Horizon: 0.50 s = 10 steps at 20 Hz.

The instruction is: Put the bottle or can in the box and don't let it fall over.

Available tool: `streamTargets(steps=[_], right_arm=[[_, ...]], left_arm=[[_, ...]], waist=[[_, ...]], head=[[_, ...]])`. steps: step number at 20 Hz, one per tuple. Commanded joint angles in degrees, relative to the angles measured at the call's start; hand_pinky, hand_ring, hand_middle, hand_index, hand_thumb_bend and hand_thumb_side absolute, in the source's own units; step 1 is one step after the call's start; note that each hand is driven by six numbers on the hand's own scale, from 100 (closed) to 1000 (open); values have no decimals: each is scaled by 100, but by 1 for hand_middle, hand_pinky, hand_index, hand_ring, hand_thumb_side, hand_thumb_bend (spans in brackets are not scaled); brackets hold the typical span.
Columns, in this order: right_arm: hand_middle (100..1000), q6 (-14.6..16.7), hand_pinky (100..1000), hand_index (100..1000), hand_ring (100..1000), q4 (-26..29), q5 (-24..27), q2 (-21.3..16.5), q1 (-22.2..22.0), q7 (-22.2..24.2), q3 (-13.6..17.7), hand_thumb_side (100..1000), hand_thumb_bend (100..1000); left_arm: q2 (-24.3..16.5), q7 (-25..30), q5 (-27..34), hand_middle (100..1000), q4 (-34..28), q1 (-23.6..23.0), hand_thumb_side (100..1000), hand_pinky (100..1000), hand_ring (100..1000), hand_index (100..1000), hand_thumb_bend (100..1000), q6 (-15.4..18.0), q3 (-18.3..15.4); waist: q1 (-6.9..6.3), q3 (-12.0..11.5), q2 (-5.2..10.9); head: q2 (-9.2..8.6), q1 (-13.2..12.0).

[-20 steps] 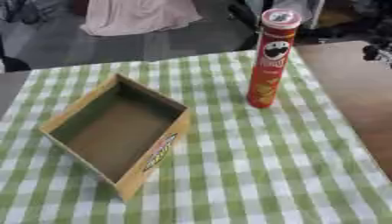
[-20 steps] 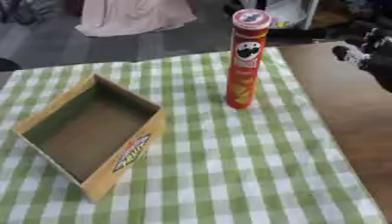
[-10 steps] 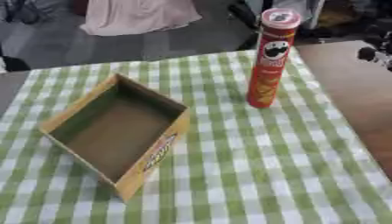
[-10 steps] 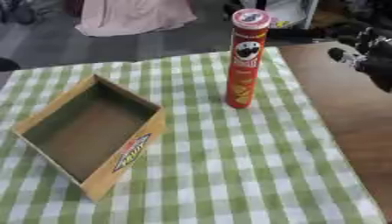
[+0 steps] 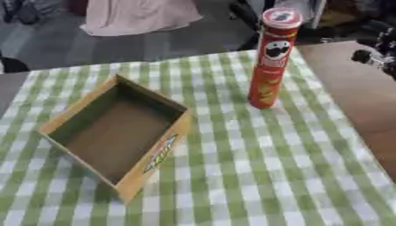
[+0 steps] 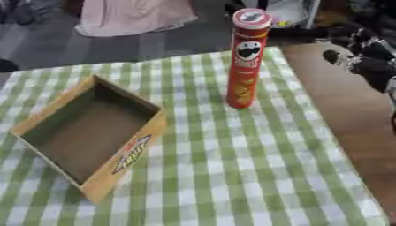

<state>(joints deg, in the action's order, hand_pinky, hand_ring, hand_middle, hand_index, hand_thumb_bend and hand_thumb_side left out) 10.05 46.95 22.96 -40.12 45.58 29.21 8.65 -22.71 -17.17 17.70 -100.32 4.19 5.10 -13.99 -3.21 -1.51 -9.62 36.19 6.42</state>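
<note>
A tall red crisps can [image 6: 245, 59] with a red-rimmed lid stands upright on the green checked cloth, towards the back and right of centre. An open, empty cardboard box [image 5: 116, 132] with a yellow printed side lies on the cloth at the left, turned at an angle. My right hand [image 6: 362, 62], black with silver joints, hovers at the right edge over the bare wooden table. It is level with the can's upper half, a hand's width away, with its fingers relaxed and holding nothing. The left hand shows in neither view.
The cloth [image 5: 255, 176] covers most of the table, and a brown wooden strip [image 6: 348, 128] stays bare along the right. Beyond the far edge are a pale draped fabric [image 5: 135, 15] and dark clutter on the floor.
My right hand has crept a little leftwards, nearer the can. The can and the box have not moved.
</note>
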Motion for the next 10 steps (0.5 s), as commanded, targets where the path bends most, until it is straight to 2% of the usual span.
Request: streamTargets(steps=[1, 10], right_arm=[[1000, -7, 753, 1000, 1000, 128, -29, -73, 150, 58, -9, 100, 488], [1000, -81, 757, 1000, 1000, 142, -99, 166, 248, 165, -66, 100, 484]], left_arm=[[-83, 25, 17, 854, -64, 52, 686, 1000, 668, 784, 107, 14, -67], [-65, 39, 27, 854, -61, 55, 688, 1000, 666, 784, 108, 12, -68]], waist=[[18, -13, 99], [19, -44, 81]], head=[[37, 17], [39, 63]])
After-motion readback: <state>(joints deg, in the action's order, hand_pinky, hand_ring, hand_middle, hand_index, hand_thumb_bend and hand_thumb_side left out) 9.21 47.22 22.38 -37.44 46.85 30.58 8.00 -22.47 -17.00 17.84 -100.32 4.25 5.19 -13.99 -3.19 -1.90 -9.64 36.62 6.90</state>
